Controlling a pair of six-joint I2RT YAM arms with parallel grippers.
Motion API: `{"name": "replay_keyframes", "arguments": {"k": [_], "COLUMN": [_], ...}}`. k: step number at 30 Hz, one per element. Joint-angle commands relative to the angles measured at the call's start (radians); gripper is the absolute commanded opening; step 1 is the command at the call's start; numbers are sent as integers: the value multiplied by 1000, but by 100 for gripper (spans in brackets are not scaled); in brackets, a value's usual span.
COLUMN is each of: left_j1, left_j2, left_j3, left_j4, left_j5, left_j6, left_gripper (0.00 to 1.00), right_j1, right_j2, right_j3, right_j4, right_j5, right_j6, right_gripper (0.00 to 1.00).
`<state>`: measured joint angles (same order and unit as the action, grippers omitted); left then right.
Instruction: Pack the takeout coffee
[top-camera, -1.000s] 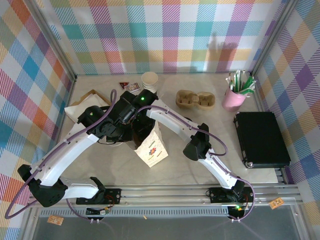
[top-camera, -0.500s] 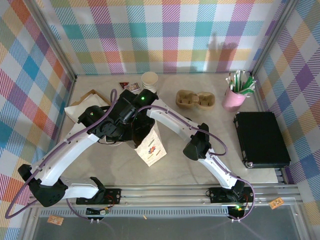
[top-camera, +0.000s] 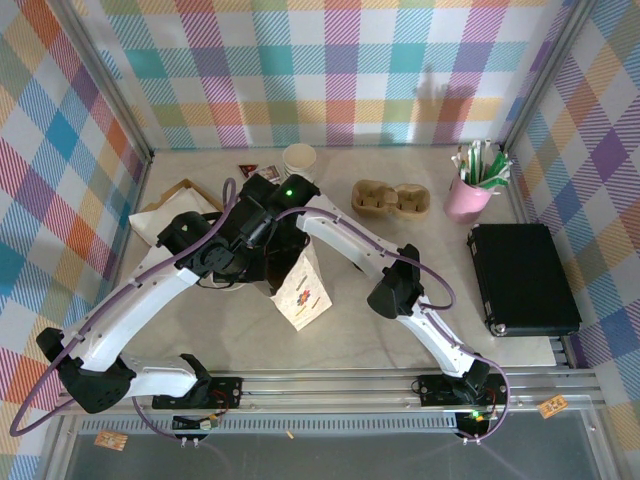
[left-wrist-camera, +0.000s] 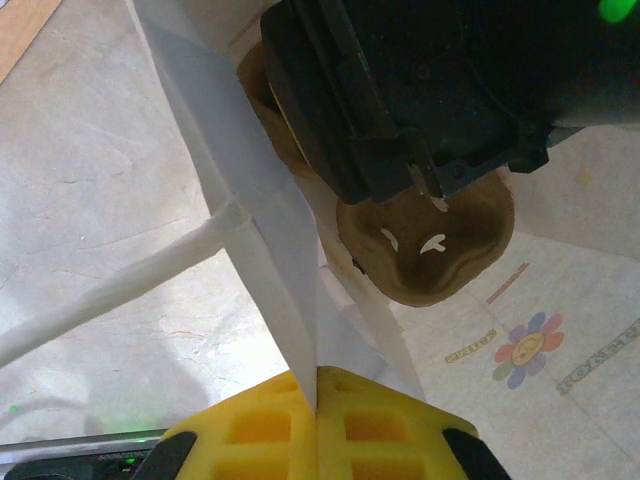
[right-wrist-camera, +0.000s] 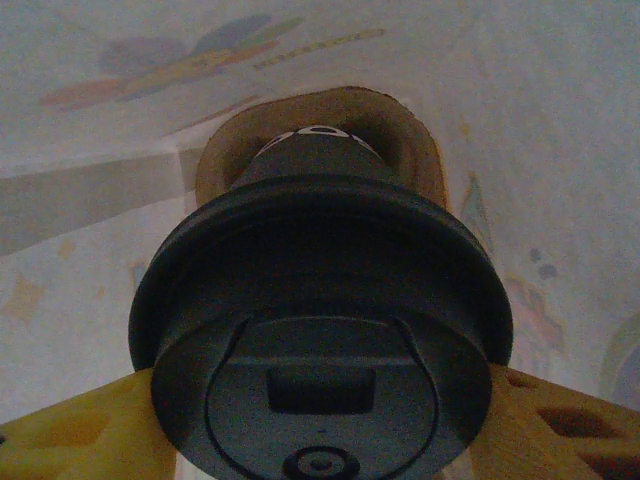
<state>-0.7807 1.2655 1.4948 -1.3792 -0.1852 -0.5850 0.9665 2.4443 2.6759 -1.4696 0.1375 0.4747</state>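
Note:
The takeout coffee (right-wrist-camera: 320, 330) shows its round black lid in the right wrist view, with my right gripper (right-wrist-camera: 320, 400) shut on it between yellow fingers (right-wrist-camera: 70, 430). It hangs inside the white paper bag (top-camera: 304, 291), above a brown cardboard carrier (right-wrist-camera: 318, 112) at the bag's bottom. My left gripper (left-wrist-camera: 317, 378) is shut on the bag's upper edge (left-wrist-camera: 262, 205), pinching the paper between yellow pads. In the left wrist view the right gripper's black body sits over the brown carrier (left-wrist-camera: 432, 255). From above, both wrists meet over the bag's mouth.
A stack of cream cups (top-camera: 299, 160) and a small dark packet (top-camera: 262, 172) stand behind the bag. A spare cardboard carrier (top-camera: 390, 198) lies to the right, then a pink cup of sachets (top-camera: 468, 192) and a black case (top-camera: 522, 278). Napkins (top-camera: 168, 208) lie at the left.
The right wrist has shifted slightly toward the far side over the bag, and the bag has turned a little. Both grips are unchanged.

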Motion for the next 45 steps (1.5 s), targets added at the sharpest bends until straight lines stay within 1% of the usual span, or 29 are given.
{"name": "replay_keyframes", "arguments": {"k": [1, 4, 7, 14, 20, 33, 45], "left_j1": [-45, -45, -45, -45, -45, -44, -45], "left_j2": [6, -2, -5, 4, 17, 17, 17], "left_j3": [37, 34, 33, 39, 47, 38, 30], "left_j4": [-16, -16, -16, -14, -10, 5, 13], "left_j5": [9, 8, 8, 12, 16, 43, 56], "left_j6": [70, 70, 72, 86, 104, 121, 117], "left_gripper": [0, 0, 0, 0, 0, 0, 0], "right_j1": [-25, -25, -16, 9, 17, 17, 17], "right_j2": [-28, -49, -60, -72, -17, 71, 129], "right_j3": [23, 26, 28, 31, 22, -9, -11], "right_j4": [-74, -121, -159, -191, -214, -95, 17], "right_j5": [71, 46, 48, 48, 37, 7, 1], "right_j6": [-25, -53, -85, -150, -172, -143, -108], "right_gripper": [53, 51, 49, 49, 51, 54, 61]}}
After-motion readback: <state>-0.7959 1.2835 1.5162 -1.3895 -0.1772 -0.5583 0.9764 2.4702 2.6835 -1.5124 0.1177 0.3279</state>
